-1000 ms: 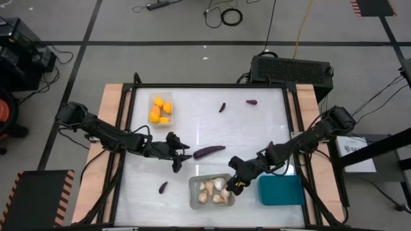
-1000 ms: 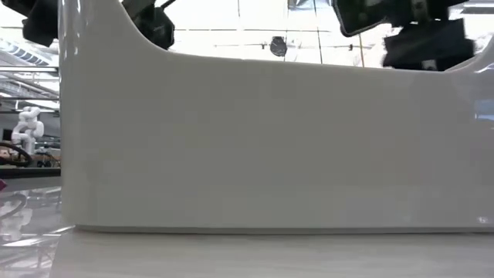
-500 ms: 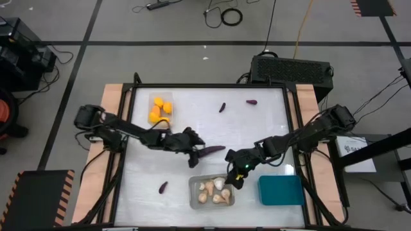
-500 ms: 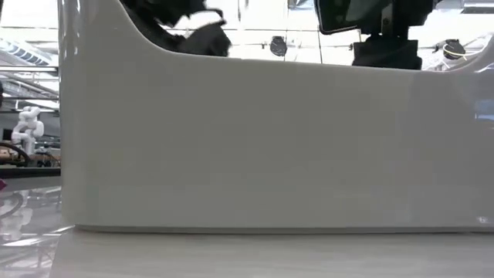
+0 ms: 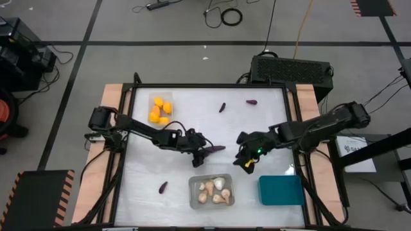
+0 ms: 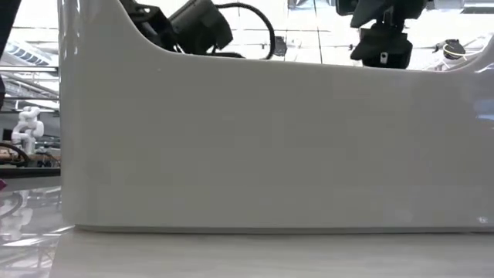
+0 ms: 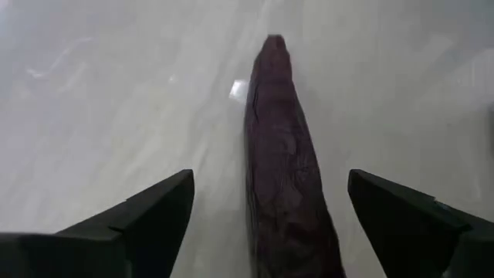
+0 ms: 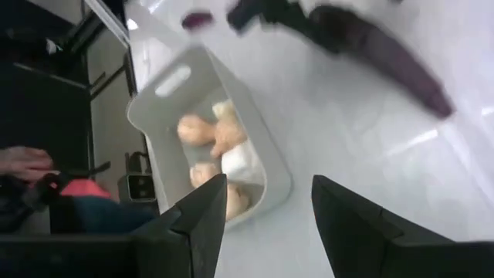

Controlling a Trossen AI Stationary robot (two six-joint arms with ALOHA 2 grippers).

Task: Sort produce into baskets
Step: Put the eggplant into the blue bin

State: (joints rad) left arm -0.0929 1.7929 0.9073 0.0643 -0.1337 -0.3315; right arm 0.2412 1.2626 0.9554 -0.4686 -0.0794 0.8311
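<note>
we are in a robotics lab or test workshop, not a home. the white bench (image 5: 270,128) sits in a wood-edged frame on a bare grey floor (image 5: 192,58) marked with dark tape lines, and loose cables (image 5: 225,14) lie coiled on that floor at the far side. a black vented box (image 5: 292,68) stands just beyond the bench's far right corner, and a hazard-striped mat (image 5: 35,196) lies at the near left. across the bench, in the low view, we see a bright hall with a small white robot figure (image 6: 29,127) on the left.
</note>
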